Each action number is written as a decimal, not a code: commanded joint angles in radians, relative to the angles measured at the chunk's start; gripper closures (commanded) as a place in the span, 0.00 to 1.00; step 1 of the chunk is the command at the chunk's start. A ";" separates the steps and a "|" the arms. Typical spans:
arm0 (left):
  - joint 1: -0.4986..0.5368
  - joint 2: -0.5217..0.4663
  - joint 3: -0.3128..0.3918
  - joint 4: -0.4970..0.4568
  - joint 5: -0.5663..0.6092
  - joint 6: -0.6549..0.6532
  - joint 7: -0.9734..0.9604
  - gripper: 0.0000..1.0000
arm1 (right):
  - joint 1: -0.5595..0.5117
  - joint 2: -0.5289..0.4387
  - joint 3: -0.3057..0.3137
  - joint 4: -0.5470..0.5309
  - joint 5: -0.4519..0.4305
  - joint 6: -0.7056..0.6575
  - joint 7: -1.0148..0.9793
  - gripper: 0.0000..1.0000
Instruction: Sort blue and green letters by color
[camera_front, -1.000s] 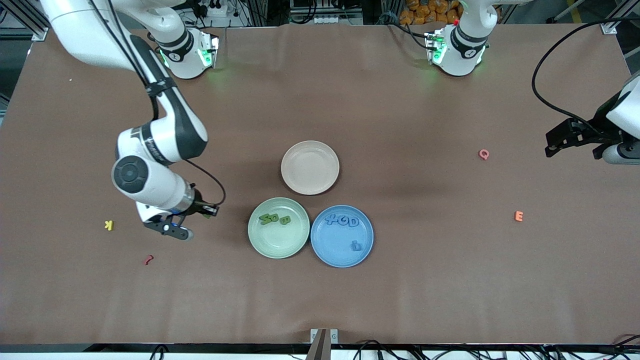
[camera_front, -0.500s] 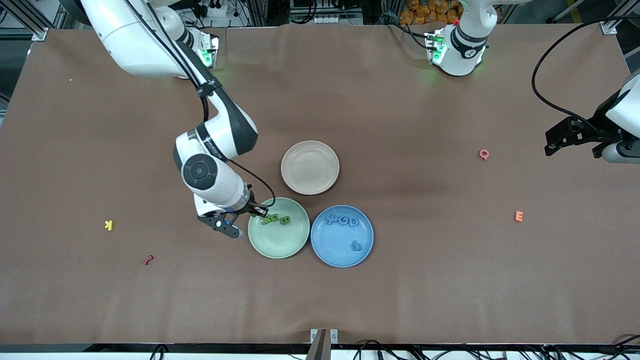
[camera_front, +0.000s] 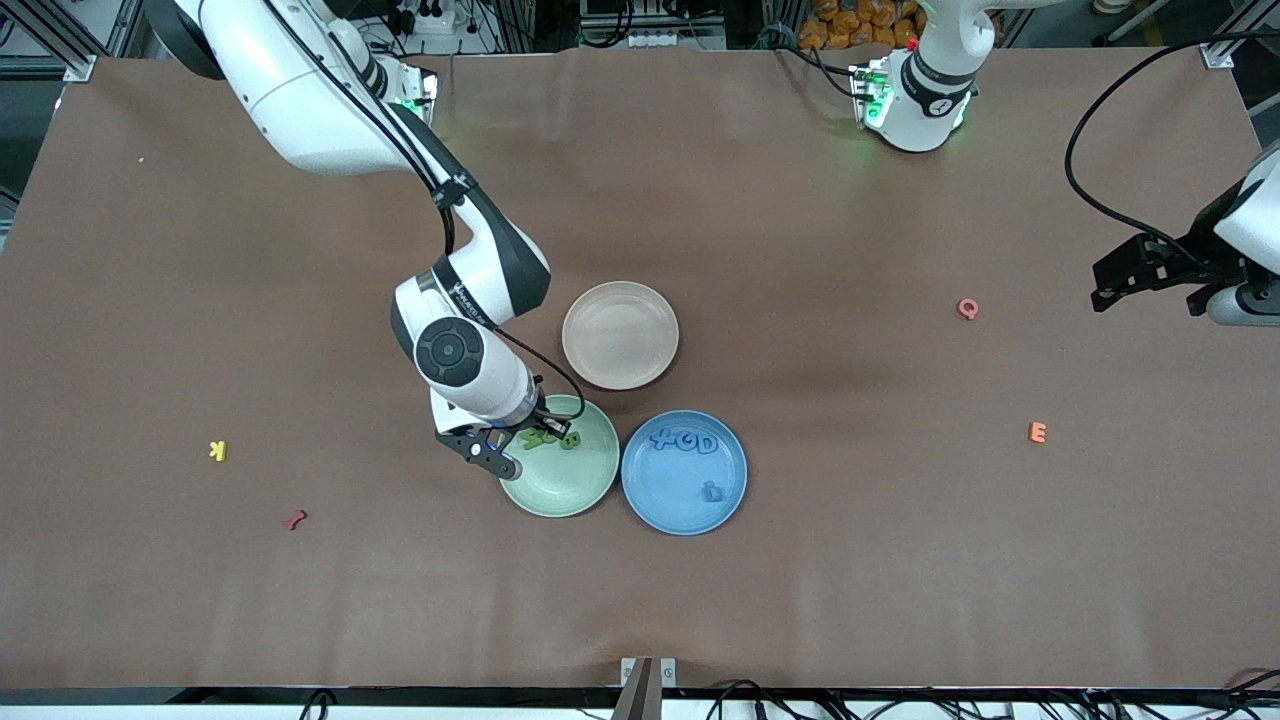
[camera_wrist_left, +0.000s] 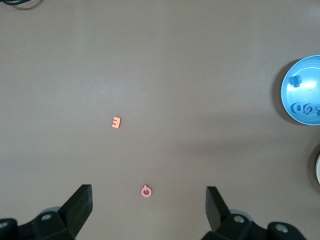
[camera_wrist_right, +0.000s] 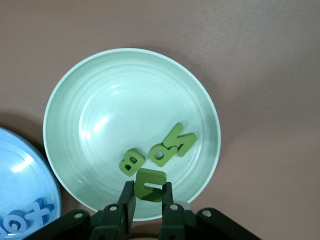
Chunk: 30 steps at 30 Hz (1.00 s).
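Three green letters (camera_wrist_right: 155, 152) already lie in the green plate (camera_wrist_right: 90, 90), and the right gripper (camera_wrist_right: 149, 200) hangs over that plate's rim clenched on a fourth green letter (camera_wrist_right: 149, 184), a chunky U-looking piece pinched between its fingers. Four blue letters (camera_front: 688, 452) sit in the blue plate (camera_front: 650, 500) right beside it. Left gripper (camera_wrist_left: 149, 210) waits spread wide over the brown table (camera_front: 900, 560) at the left arm's end, above the pink Q (camera_wrist_left: 145, 191) and orange E (camera_wrist_left: 116, 122). An empty beige plate (camera_front: 620, 335) sits farther from the camera.
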<state>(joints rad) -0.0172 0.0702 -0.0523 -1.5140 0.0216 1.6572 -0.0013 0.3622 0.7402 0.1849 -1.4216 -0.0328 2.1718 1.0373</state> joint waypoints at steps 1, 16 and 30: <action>0.005 -0.001 -0.003 0.014 0.023 -0.019 0.021 0.00 | 0.006 0.039 -0.004 0.052 -0.003 0.000 0.024 0.70; 0.005 -0.001 -0.003 0.014 0.023 -0.019 0.023 0.00 | -0.006 0.018 -0.002 0.055 0.002 -0.003 0.036 0.06; 0.005 0.002 -0.001 0.014 0.023 -0.017 0.021 0.00 | -0.063 -0.176 0.001 0.084 0.004 -0.246 -0.149 0.00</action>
<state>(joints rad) -0.0160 0.0705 -0.0511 -1.5140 0.0216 1.6559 -0.0007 0.3347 0.6750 0.1781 -1.3235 -0.0342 2.0323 0.9847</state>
